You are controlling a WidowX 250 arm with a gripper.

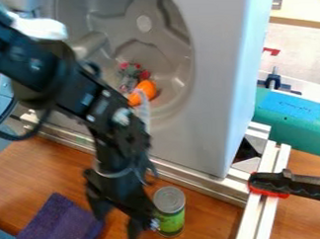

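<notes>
The gripper [117,224] hangs low over the wooden table at the lower left, its fingers apart with nothing visible between them. Close against its right side stands a green can [171,219] with a silver top, upright; whether they touch I cannot tell. A folded dark purple cloth [55,225] lies just left of the fingers. Inside the rounded hollow of the grey unit [208,90] are an orange item [145,88] and a red-and-grey item [130,73], partly behind the arm.
Metal rails [191,182] run along the grey unit's lower edge, behind the can. A black-and-red clamp [284,185] grips the rails at right. Farther right is a teal surface [300,129] with blue tape. A blue edge shows at the lower left corner.
</notes>
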